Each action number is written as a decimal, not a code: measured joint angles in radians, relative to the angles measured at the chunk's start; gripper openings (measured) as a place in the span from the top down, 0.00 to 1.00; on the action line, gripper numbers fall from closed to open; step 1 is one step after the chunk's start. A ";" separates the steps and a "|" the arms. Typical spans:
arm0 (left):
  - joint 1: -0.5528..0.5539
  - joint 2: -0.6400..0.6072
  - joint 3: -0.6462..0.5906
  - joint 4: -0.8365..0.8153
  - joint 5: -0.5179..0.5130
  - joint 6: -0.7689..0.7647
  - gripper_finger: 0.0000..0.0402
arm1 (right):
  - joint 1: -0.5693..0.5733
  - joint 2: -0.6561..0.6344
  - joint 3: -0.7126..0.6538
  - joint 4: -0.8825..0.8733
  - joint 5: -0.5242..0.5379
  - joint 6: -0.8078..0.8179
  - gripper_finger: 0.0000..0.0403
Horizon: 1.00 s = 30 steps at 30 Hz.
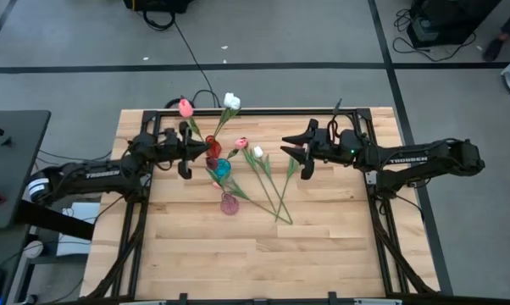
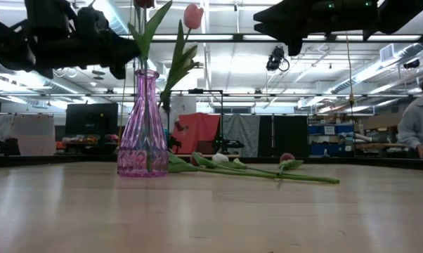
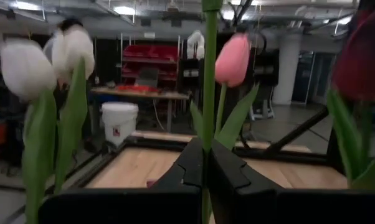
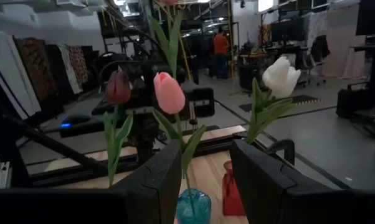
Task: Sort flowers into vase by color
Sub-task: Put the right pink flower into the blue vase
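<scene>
Three small vases stand mid-table: red (image 1: 213, 151), teal (image 1: 222, 168) and purple (image 1: 229, 203). A pink tulip (image 4: 169, 93) stands in the teal vase (image 4: 192, 208). A maroon tulip (image 4: 118, 87) and a white one (image 4: 281, 76) stand upright on either side of it. My left gripper (image 1: 202, 151) is beside the red vase, shut on a green stem (image 3: 209, 74). A pink head (image 1: 185, 108) shows just beyond it. Several tulips (image 1: 272, 186) lie flat on the wood. My right gripper (image 1: 287, 148) hangs open above them, holding nothing. My left gripper pinches a tulip's thin green stem (image 3: 208, 134) between its two fingers. The fingers are about level, come from the table's left and lie across the stem. The stem stands upright and runs up out of the wrist view. The fingers hide its lower end.
Bare wood (image 1: 255, 263) lies open toward the near edge. Black frame rails (image 1: 375, 212) run along the table's sides, and cables (image 1: 196, 93) hang at the far edge. A person (image 2: 421, 119) sits beyond the table on the right.
</scene>
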 joint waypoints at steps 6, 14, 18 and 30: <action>-0.001 0.096 -0.001 0.074 0.007 -0.007 0.97 | 0.000 0.000 0.000 -0.001 -0.006 0.002 0.63; -0.022 0.235 -0.001 0.179 0.007 -0.002 0.97 | 0.000 0.000 0.000 -0.001 -0.008 0.002 0.63; -0.022 0.300 -0.001 0.191 0.007 -0.002 0.97 | 0.000 0.000 0.000 -0.002 -0.008 0.002 0.63; -0.021 0.373 -0.001 0.143 0.063 0.004 0.84 | 0.000 0.001 0.000 -0.026 -0.008 -0.002 0.63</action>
